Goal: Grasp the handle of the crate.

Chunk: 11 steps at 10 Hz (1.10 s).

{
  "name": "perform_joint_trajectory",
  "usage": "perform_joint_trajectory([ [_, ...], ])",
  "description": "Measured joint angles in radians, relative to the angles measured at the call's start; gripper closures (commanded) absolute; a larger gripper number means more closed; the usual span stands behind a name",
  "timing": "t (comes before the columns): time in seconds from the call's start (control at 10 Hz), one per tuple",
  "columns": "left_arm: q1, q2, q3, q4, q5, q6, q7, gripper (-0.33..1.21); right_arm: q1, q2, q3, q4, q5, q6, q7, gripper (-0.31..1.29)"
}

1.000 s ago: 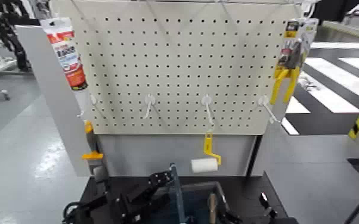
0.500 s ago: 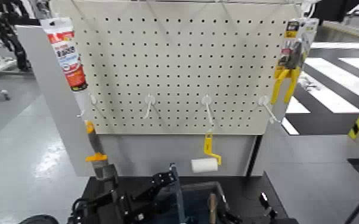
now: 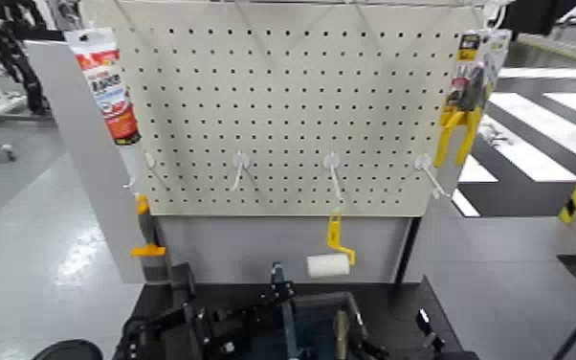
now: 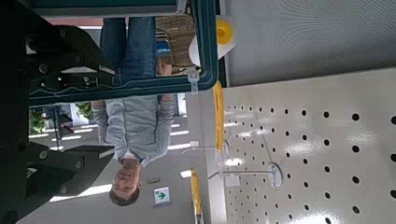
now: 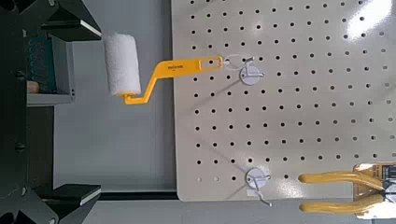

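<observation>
Here your left gripper (image 3: 271, 293) sits fingers spread beside the crate (image 3: 354, 308) handle (image 3: 279, 304), lined up to clamp; right gripper is open and empty.

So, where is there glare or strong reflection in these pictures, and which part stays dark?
Head view: light reflects off the glossy floor at left; the left gripper, by the handle, sits in dark shade low down. Right wrist view: beyond the right gripper, a glare patch washes one pegboard corner. Left wrist view: light glints around a hook.

Crate (image 3: 349, 308) — dark plastic, smooth.
</observation>
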Motion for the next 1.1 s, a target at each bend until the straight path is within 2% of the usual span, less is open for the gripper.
perform_joint_trajectory([
  [0.6, 0.004, -0.002, -0.012, 0.003, 0.000, 0.009, -0.006, 1.19, -0.002, -0.004, 0.002, 0.003, -0.005, -0.005, 0.001, 0.15],
  [1.1, 0.057, 0.010, -0.009, -0.098, 0.034, 0.058, 0.022, 1.19, -0.002, -0.006, 0.001, 0.005, -0.005, -0.009, 0.001, 0.15],
])
